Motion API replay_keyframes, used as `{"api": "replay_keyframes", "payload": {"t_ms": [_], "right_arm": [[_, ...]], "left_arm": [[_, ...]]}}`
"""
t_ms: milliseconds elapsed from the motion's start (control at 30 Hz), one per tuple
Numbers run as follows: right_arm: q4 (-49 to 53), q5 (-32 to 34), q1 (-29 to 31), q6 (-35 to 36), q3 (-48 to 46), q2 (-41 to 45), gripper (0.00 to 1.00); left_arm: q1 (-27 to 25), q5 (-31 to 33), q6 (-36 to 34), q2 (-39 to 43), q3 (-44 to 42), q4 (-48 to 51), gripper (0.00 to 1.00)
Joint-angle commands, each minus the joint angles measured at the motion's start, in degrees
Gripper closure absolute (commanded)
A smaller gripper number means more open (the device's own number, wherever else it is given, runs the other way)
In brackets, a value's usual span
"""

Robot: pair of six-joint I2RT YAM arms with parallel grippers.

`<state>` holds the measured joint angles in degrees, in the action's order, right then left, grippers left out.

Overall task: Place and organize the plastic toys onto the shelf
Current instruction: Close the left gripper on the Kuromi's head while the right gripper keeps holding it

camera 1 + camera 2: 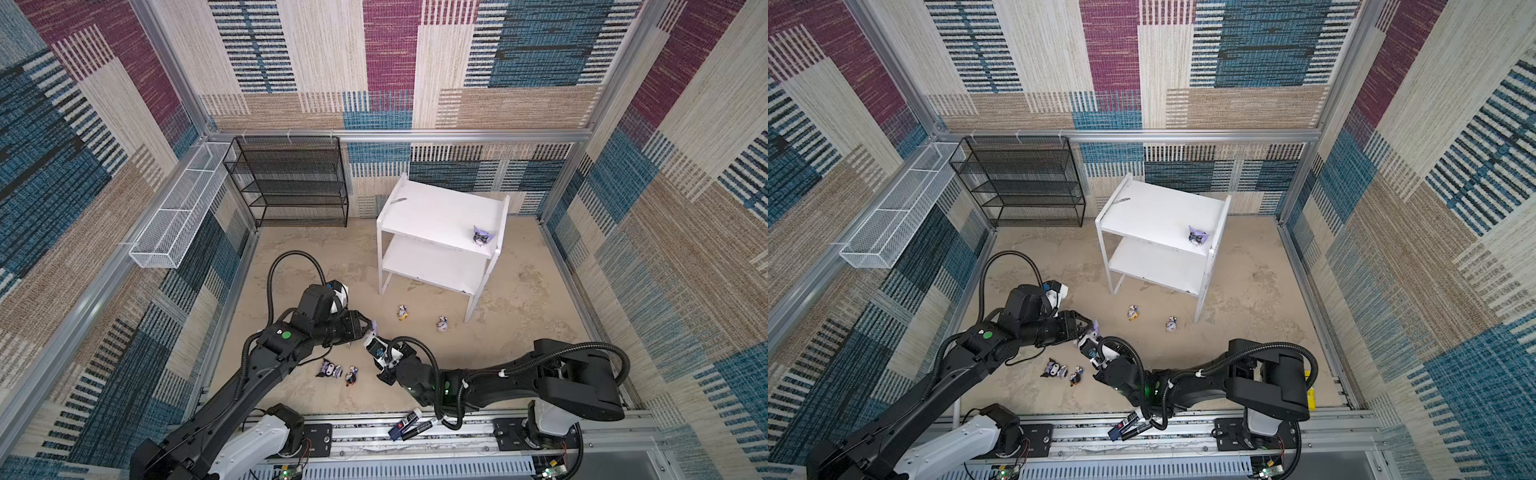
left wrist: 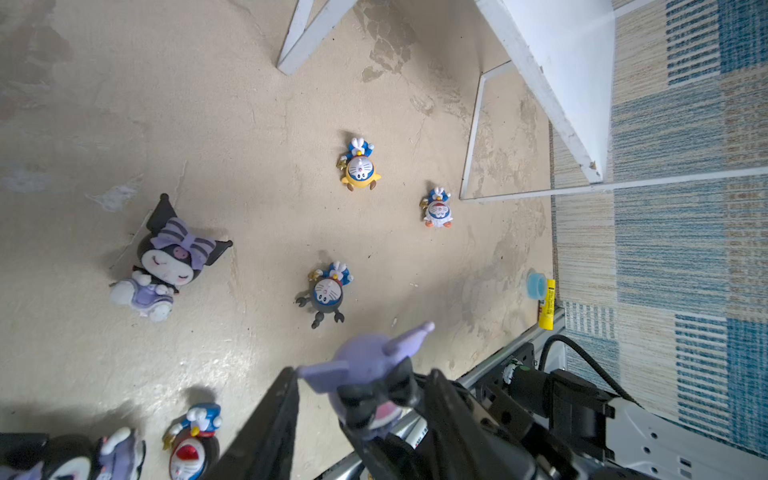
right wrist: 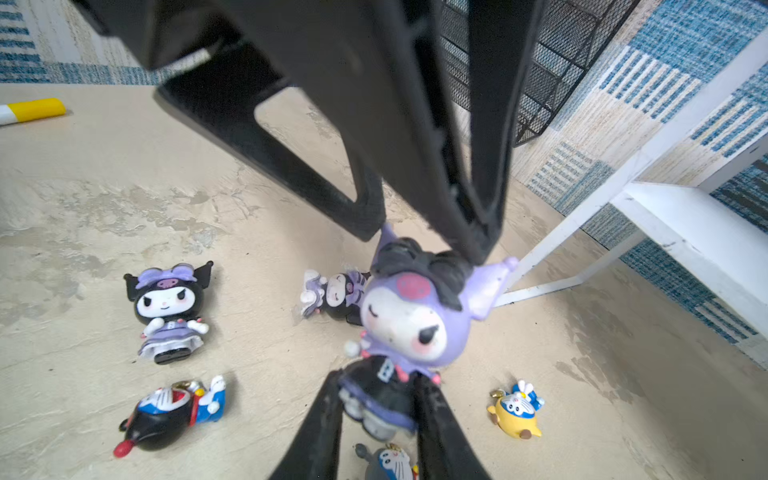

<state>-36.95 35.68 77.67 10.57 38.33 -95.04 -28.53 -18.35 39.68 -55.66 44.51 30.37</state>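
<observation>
Right tool (image 3: pixel 378 382) grips lilac-hooded toy (image 3: pixel 407 328), left tool (image 2: pixel 363 374) flanking its head

Surface: beige mottled tabletop (image 1: pixel 519 291) | standing on it: white two-tier board shelf (image 1: pixel 440 212), top tier carrying one lilac-hooded plastic figurine (image 1: pixel 482 236) near the right side panel | lying on tabletop: small yellow-bodied figurine (image 1: pixel 402 312), small white-bodied figurine (image 1: pixel 442 323), black-hooded figurine (image 1: pixel 330 368), small black-and-red figurine (image 1: pixel 351 376) just beside it.
</observation>
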Motion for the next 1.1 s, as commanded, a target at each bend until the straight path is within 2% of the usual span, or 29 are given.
{"api": "replay_keyframes", "payload": {"t_ms": [0, 233, 533, 700, 1067], "right_arm": [[-3.14, -0.84, 0.21, 1.59, 1.07, -0.48, 0.75], [-2.81, -0.28, 0.20, 2.41, 2.26, -1.54, 0.75], [-2.16, 1.26, 0.20, 2.79, 3.64, -2.60, 0.75], [-3.00, 1.22, 0.21, 2.59, 3.50, -2.12, 0.74], [-4.14, 1.41, 0.20, 2.19, 2.68, -1.03, 0.74]], "left_arm": [[-0.29, -1.72, -2.28, -0.58, 0.66, 1.44, 0.54], [-0.81, -0.10, -3.45, -0.76, 1.81, 3.85, 0.63], [-1.22, 2.89, -5.69, -1.35, 4.29, 8.65, 0.60], [-1.31, 2.07, -5.06, -1.28, 4.18, 8.37, 0.61], [-1.29, 0.70, -3.80, -1.11, 2.68, 5.80, 0.71]]}}
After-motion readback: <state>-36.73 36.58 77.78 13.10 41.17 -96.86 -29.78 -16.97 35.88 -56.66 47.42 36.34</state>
